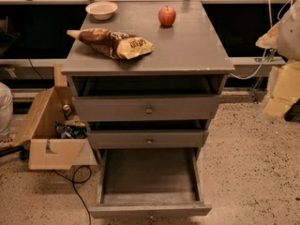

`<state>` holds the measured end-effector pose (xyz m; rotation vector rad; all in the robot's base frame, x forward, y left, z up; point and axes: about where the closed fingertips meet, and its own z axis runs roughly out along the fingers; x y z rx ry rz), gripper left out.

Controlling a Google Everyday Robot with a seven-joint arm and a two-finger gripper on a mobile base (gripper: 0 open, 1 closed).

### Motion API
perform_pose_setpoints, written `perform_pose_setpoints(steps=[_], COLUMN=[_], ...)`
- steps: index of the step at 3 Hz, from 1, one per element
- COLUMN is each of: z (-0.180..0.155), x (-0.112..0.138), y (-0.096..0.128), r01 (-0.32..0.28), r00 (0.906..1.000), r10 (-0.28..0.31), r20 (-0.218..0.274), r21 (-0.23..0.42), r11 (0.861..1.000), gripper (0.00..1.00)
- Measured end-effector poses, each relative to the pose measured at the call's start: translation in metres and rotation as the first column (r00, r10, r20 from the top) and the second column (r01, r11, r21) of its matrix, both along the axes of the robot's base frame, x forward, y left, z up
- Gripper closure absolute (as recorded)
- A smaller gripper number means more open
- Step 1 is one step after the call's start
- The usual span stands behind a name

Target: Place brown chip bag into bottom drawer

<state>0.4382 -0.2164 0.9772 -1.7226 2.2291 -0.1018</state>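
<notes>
While the bag [112,42] is lying on the table [197,50], the bottom drawer [149,211] is standing open. The gripper [281,93] is hanging far right; it is spread wide open.

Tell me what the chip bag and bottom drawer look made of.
Brown chip bag: crinkled foil or plastic film, going by its creases and sheen. Bottom drawer: probably painted wood, flat matte grey. The gripper hangs at the right edge, away from both.

An open cardboard box [54,154] sits left on speckled floor [248,172].

Matt gripper [277,97] at right; foil bag [112,42]
</notes>
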Motion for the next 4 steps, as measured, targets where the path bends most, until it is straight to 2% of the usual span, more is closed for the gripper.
perform_pose_setpoints(steps=[1,2,3,4], z=[0.0,-0.001,-0.008,-0.019], x=[0.0,0.026,0.073,0.11], y=[0.0,0.015,0.036,0.051], r01=[0.0,0.027,0.095,0.248], r00=[1.0,0.9996,0.9954,0.966], r10=[0.0,-0.028,-0.096,-0.257], r20=[0.0,0.005,-0.008,-0.023], r21=[0.0,0.085,0.225,0.359], r11=[1.0,0.996,0.97,0.9], gripper=[0.0,0.0,0.0,0.0])
